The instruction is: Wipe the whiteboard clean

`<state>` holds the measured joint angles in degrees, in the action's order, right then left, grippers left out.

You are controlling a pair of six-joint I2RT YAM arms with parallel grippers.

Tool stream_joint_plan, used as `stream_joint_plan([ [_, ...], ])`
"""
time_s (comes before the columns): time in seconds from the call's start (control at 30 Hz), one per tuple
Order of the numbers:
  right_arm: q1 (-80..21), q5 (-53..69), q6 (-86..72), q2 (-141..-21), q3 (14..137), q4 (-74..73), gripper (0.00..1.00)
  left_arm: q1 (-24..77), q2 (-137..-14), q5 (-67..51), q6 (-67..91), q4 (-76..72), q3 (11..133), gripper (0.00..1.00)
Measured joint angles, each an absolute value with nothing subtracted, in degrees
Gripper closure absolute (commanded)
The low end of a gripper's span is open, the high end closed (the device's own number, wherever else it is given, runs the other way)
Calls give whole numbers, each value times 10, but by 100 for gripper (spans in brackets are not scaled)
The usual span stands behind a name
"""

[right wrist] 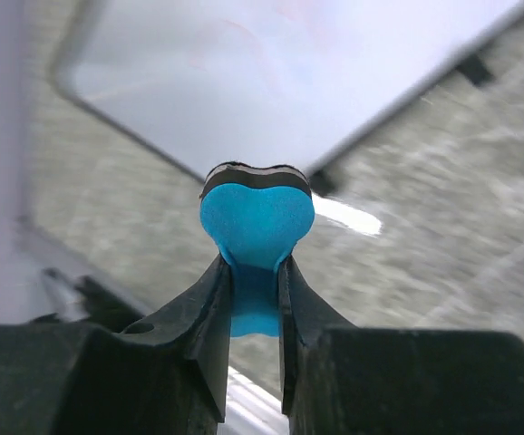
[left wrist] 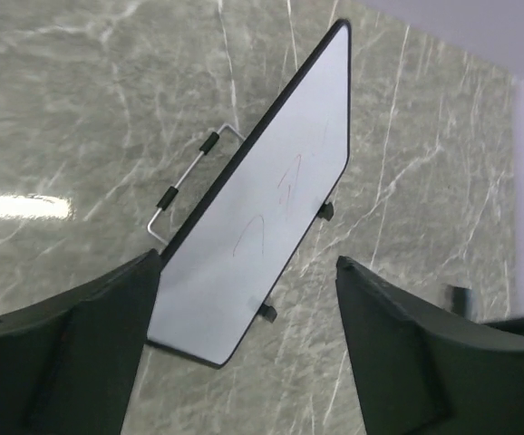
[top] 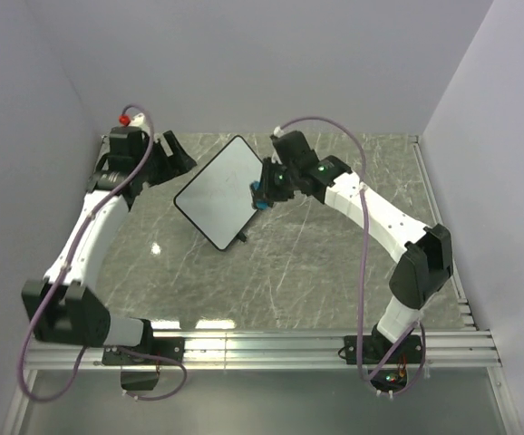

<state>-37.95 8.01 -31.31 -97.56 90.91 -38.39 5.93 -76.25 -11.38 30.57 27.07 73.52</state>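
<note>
Upper centre of top view, on grey-green marbled table (top: 316, 272):

- Whiteboard (top: 218, 192): white face, thin blk frame, rounded corners, turned diamond-wise, betw. the two grippers. Blk foot showing at lower-right edge. Flat vs propped: can't tell.
- Same whiteboard (left wrist: 271, 208) in L wrist view: runs from top centre to lower centre of frame. Faint reddish pen marks (left wrist: 285, 186) mid-face. Two small blk feet (left wrist: 324, 211) on right edge. Wire stand (left wrist: 185, 177) w/ blk sleeves sticking out past left edge.
- Left gripper (top: 167, 154): upper left of top view, just off board's left corner, not touching. In own cam (left wrist: 248, 263) fingers wide apart, nothing betw. them, board seen through the gap.
- Right gripper (top: 260, 195): at board's right edge. In own cam (right wrist: 256, 272) fingers clamped on blue eraser (right wrist: 256, 217) at its narrow waist.
- Eraser (top: 257, 196): rounded head w/ dark felt layer pointing at whiteboard (right wrist: 289, 82), near board's edge. Contact w/ face: can't tell, view blurred.
</note>
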Motion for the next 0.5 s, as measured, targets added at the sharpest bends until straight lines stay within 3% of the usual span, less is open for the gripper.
stream_joint_plan([
  [0.3,-380,144,-370,-1093,1126,-420,100,20,-907,-225,263,209,771,23],
  [0.5,-380,145,-390,-1158,1166,-454,100,-28,-978,-358,255,156,788,29],
])
